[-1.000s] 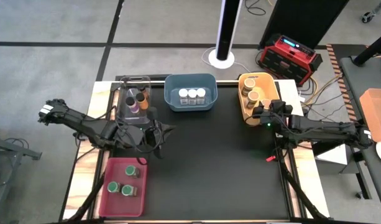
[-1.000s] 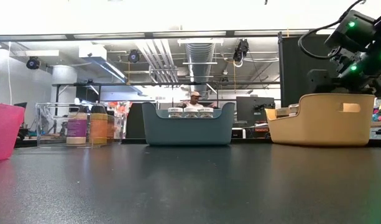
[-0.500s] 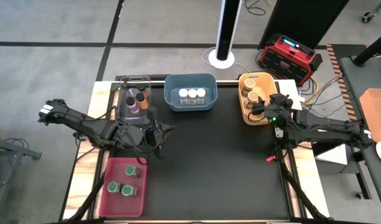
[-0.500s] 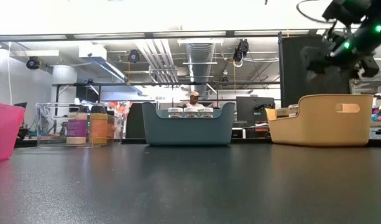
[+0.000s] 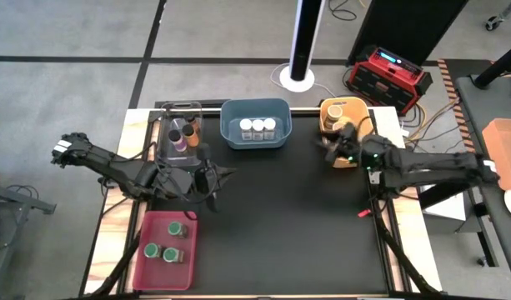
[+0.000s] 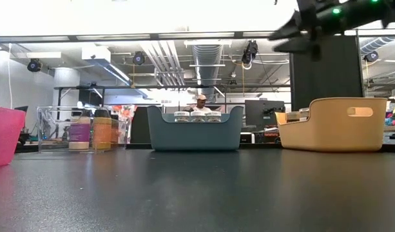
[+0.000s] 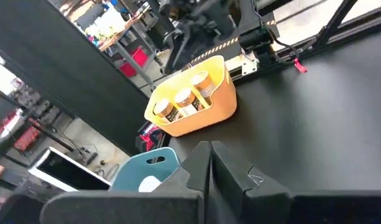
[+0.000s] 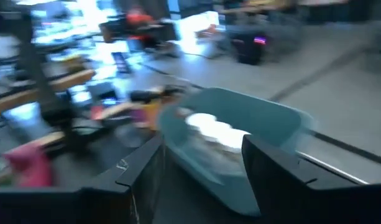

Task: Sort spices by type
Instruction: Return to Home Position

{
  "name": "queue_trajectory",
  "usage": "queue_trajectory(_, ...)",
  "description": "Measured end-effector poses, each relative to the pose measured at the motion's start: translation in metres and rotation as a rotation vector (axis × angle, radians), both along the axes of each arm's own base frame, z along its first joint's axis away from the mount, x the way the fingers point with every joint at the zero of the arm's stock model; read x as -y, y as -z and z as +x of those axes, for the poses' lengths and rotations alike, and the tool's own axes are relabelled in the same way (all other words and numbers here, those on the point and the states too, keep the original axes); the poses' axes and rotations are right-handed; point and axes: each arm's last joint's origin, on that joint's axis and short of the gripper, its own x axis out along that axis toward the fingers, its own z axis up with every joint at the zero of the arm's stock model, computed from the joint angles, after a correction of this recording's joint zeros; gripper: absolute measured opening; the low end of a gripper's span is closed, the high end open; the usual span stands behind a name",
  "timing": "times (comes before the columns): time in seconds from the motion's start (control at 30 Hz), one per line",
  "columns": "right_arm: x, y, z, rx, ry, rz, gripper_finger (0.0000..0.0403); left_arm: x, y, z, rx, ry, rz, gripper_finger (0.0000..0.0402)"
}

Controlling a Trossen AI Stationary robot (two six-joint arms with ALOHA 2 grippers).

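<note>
A: Step?

B: Homing, I'd say. Sorting looks done (my read): every jar is in a bin, none loose on the table [image 5: 288,225]. My right gripper [image 5: 330,143] hangs over the front end of the yellow bin [image 5: 345,101], high above the tabletop in the low view.

A: Fingers?

B: Right fingers [image 8: 143,171] are spread with nothing between them. My left gripper [image 7: 210,149] is pressed closed on nothing and waits over the table's left side, near the clear bin [image 5: 180,106].

A: Jars versus fingers?

B: Gold jars [image 5: 334,111] sit in the yellow bin, under and just beside my right gripper, apart from it. White jars [image 5: 257,127] are in the blue bin [image 5: 255,103], ahead of my right fingers. Green jars [image 5: 165,247] are in the pink bin [image 5: 176,275]. Dark and orange jars [image 5: 187,132] are in the clear bin.

A: Next?

B: Draw the right arm back to its own side, clear of the bin rim. Nothing to grasp (probably).
</note>
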Motion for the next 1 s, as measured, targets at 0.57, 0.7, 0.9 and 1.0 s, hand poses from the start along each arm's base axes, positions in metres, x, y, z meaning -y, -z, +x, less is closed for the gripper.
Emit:
queue_trajectory(0.57,-0.031,-0.022,0.048,0.172,-0.371,-0.299,0.0165,-0.061,-0.003,-0.025,0.342,0.372,-0.303,0.0)
queue_trajectory(0.7,-0.032,-0.026,0.021,0.181,-0.367,-0.339,0.0148,-0.065,0.007,-0.062,0.408,0.372,-0.305,0.0)
queue_trajectory(0.9,-0.035,-0.019,-0.012,0.237,-0.42,-0.312,0.0119,-0.066,0.036,-0.101,0.461,0.373,-0.382,0.0)
queue_trajectory(1.0,-0.038,-0.014,-0.027,0.231,-0.435,-0.321,0.0106,-0.066,0.048,-0.118,0.5,0.379,-0.401,0.0)
